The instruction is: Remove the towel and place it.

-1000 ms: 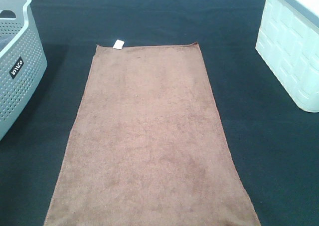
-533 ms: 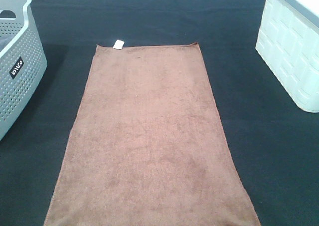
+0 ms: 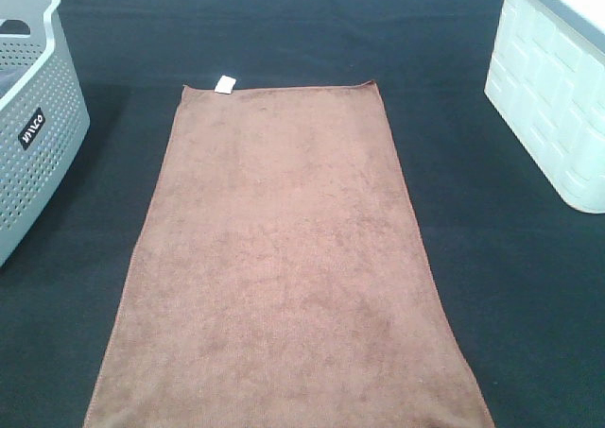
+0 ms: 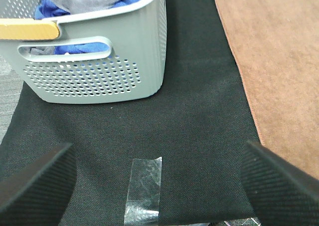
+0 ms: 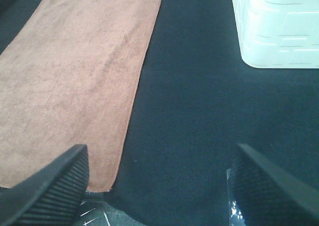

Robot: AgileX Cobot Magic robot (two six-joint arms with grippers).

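The brown towel (image 3: 284, 258) lies flat and spread out on the black table, its small white tag (image 3: 225, 84) at the far left corner. Its edge also shows in the left wrist view (image 4: 279, 51) and in the right wrist view (image 5: 75, 71). Neither gripper shows in the exterior high view. My left gripper (image 4: 159, 183) is open and empty above the black cloth, between the grey basket and the towel's edge. My right gripper (image 5: 159, 183) is open and empty above the black cloth, just beside the towel's near right corner.
A grey perforated laundry basket (image 3: 33, 126) stands at the left; the left wrist view shows the basket (image 4: 99, 71) holding grey and blue clothes. A white bin (image 3: 558, 97) stands at the right, also in the right wrist view (image 5: 279, 31). A strip of clear tape (image 4: 144, 188) lies on the cloth.
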